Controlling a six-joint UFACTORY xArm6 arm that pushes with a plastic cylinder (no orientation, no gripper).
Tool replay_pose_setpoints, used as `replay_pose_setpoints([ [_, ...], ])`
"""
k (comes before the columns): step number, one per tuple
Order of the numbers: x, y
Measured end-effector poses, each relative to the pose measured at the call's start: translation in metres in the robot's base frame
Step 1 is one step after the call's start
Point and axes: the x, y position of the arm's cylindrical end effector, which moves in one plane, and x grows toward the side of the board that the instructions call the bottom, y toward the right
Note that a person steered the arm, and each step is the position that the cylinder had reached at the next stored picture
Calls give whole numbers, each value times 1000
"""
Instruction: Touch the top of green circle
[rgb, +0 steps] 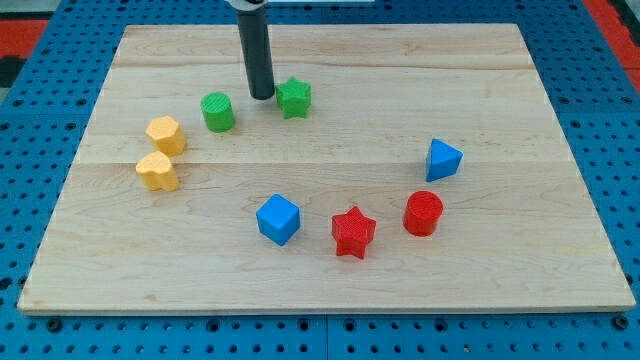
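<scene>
The green circle (218, 111) is a short green cylinder on the wooden board (330, 270), upper left of centre. My tip (262, 96) is the lower end of a dark rod coming down from the view's top. It rests on the board just to the right of and slightly above the green circle, with a small gap between them. A green star (294, 98) sits right beside my tip on its right, nearly touching it.
Two yellow blocks (165, 134) (158, 171) sit at the left, one above the other. A blue cube (278, 219), red star (353, 232) and red cylinder (423, 212) line up low in the middle. A blue triangular block (442, 159) is at the right.
</scene>
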Motion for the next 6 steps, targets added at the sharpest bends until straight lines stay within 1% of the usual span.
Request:
replay_pose_setpoints([
  [1, 10, 42],
  [2, 10, 84],
  [3, -12, 45],
  [4, -45, -23],
  [5, -31, -57],
  [6, 3, -85],
])
